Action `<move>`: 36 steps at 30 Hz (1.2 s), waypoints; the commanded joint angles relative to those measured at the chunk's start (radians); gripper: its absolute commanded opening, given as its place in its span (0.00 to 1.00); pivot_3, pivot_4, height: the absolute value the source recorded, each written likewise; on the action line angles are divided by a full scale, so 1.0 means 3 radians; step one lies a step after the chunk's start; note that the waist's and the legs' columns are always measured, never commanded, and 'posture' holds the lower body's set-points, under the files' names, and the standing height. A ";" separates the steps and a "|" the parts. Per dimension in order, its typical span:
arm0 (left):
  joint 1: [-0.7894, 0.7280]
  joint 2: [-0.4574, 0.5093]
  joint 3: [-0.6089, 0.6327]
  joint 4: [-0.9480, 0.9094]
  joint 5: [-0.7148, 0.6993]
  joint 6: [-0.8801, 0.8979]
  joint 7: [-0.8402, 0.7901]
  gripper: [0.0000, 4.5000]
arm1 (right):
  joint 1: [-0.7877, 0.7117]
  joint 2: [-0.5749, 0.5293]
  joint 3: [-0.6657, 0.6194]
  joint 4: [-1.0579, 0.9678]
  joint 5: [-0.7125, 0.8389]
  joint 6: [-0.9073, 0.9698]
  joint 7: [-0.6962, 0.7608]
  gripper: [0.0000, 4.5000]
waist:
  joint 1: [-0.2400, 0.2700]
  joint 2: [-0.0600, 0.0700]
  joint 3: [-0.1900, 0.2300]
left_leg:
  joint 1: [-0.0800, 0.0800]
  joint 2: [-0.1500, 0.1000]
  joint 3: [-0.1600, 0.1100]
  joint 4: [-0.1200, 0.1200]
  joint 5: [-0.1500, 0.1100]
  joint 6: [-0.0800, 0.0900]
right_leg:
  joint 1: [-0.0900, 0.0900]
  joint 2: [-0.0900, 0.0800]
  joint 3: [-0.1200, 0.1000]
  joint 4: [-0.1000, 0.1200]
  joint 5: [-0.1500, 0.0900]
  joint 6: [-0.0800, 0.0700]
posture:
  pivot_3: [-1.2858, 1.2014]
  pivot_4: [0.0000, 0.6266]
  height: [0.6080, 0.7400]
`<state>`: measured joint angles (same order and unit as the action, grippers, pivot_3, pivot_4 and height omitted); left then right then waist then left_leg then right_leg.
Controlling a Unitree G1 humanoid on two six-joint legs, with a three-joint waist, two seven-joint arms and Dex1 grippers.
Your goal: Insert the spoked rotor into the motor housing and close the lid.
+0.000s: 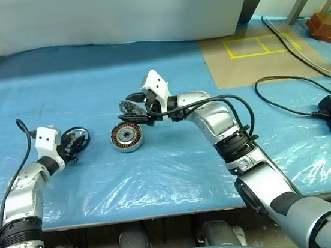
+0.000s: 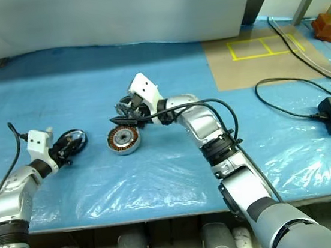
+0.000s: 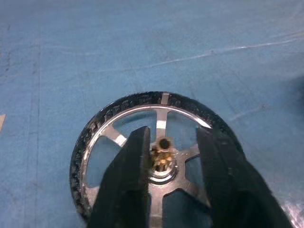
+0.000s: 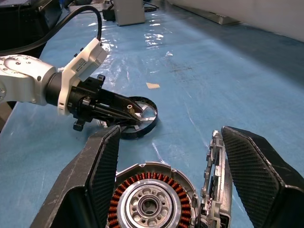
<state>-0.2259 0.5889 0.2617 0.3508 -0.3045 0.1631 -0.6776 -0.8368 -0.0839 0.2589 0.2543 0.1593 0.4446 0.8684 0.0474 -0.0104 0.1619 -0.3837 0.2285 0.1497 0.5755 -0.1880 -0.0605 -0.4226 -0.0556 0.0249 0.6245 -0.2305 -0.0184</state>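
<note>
On the left, our left gripper (image 3: 166,156) is closing on the spoked rotor (image 1: 75,137) by its brass hub on the table (image 1: 159,167), to lift it. Beside it the motor housing (image 1: 126,136) leans, our right gripper (image 4: 166,156) spread wide above it.

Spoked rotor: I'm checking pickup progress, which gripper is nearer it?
Left. The left gripper straddles the spoked rotor's hub; the right gripper is over the motor housing.
</note>
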 commanded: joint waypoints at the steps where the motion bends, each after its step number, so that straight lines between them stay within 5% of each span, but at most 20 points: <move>1: 0.0003 0.0019 0.0044 0.0032 0.0038 -0.0087 0.0039 0.07 | -0.0013 0.0022 0.0005 -0.0104 0.0042 -0.0034 -0.0007 0.79 | 0.0000 0.0000 0.0000 | 0.0000 0.0000 0.0000 0.0000 0.0000 0.0000 | 0.0000 0.0000 0.0000 0.0000 0.0000 0.0000 | 0.52 0.24 1.00; 13: 0.0030 -0.0092 0.0092 -0.0223 -0.0173 0.0093 -0.0009 0.02 | 0.0007 0.0013 0.0008 -0.0132 0.0041 -0.0016 -0.0012 0.79 | 0.0001 0.0000 0.0000 | 0.0001 -0.0004 0.0000 0.0000 0.0000 0.0000 | 0.0001 -0.0005 0.0000 0.0000 0.0000 0.0000 | 0.52 0.24 1.00; 18: 0.0201 -0.0294 0.0456 -0.1207 -0.1457 0.1324 -0.0009 0.02 | 0.0010 0.0002 -0.0015 -0.0140 0.0067 -0.0052 0.0018 0.79 | 0.0004 -0.0002 0.0001 | -0.0002 -0.0004 0.0000 0.0000 0.0000 0.0000 | 0.0000 -0.0005 -0.0001 -0.0001 0.0000 -0.0001 | 0.52 0.24 1.00; 22: 0.0363 -0.0491 0.0727 -0.1390 -0.2083 0.1815 0.0210 0.02 | 0.0024 -0.0058 -0.0014 -0.0184 0.0138 -0.0037 0.0179 0.79 | -0.0005 -0.0002 0.0002 | -0.0001 -0.0005 0.0001 -0.0001 0.0000 0.0000 | 0.0000 -0.0005 0.0001 -0.0002 -0.0001 -0.0001 | 0.52 0.24 1.00; 29: 0.0363 -0.0792 0.1063 -0.1534 -0.2947 0.2121 0.0659 0.02 | -0.0051 -0.0331 -0.0052 -0.0402 0.0472 0.0238 0.0715 0.79 | 0.0009 -0.0002 0.0002 | -0.0001 -0.0004 0.0000 0.0000 0.0000 0.0000 | 0.0001 -0.0004 0.0002 -0.0003 0.0000 -0.0001 | 0.52 0.24 1.00; 36: 0.0299 -0.1217 0.1070 -0.2109 -0.3705 0.1958 0.1278 0.02 | -0.0015 -0.0358 -0.0067 -0.0414 0.0437 0.0195 0.0573 0.79 | 0.0012 -0.0005 0.0002 | -0.0001 -0.0004 0.0000 0.0002 0.0000 0.0000 | 0.0003 -0.0004 0.0002 -0.0004 0.0000 -0.0001 | 0.52 0.24 1.00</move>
<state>-0.1231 0.2266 0.5709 -0.1946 -1.3393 0.7729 -0.3287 -0.8335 -0.2008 0.2544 0.1738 0.2739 0.5123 1.0553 0.0510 -0.0118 0.1625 -0.3840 0.2272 0.1497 0.5760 -0.1880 -0.0604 -0.4218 -0.0567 0.0255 0.6234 -0.2305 -0.0185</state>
